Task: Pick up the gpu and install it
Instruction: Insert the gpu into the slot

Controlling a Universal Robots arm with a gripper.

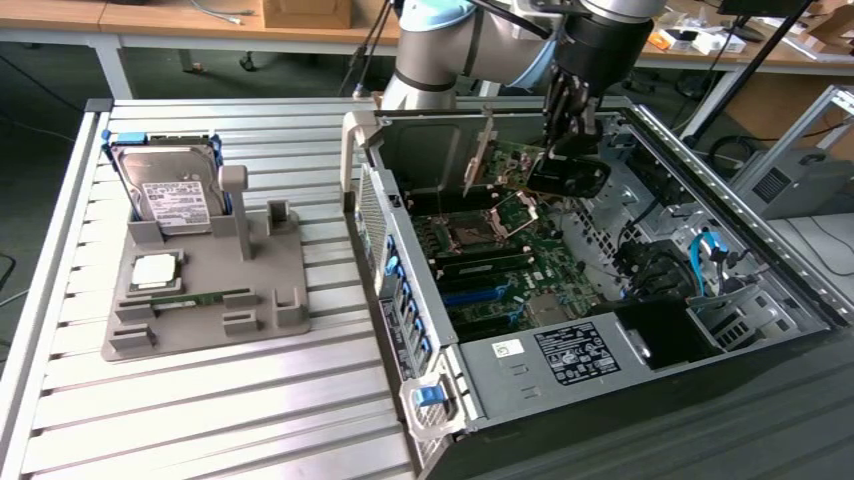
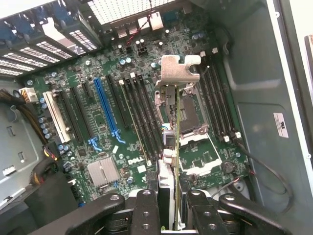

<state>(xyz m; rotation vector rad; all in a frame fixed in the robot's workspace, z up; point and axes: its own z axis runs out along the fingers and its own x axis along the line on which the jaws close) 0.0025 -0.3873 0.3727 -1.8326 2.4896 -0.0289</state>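
My gripper (image 1: 570,140) is shut on the gpu (image 1: 566,178), a green card with a black cooler block, and holds it above the open computer case (image 1: 747,230). The card hangs over the motherboard (image 1: 501,270), near the case's far wall. In the wrist view the gpu (image 2: 175,122) appears edge-on between my fingers (image 2: 146,210), with its silver bracket tab (image 2: 179,69) at the far end. It sits over the processor socket area, apart from the long blue slot (image 2: 105,105).
A grey fixture tray (image 1: 200,330) on the slatted table at the exterior view's left carries a hard drive (image 1: 174,190), a processor chip (image 1: 155,268) and a memory stick (image 1: 194,296). Inside the case are black slots, a finned heatsink (image 2: 102,171), cables and a power supply (image 1: 574,352).
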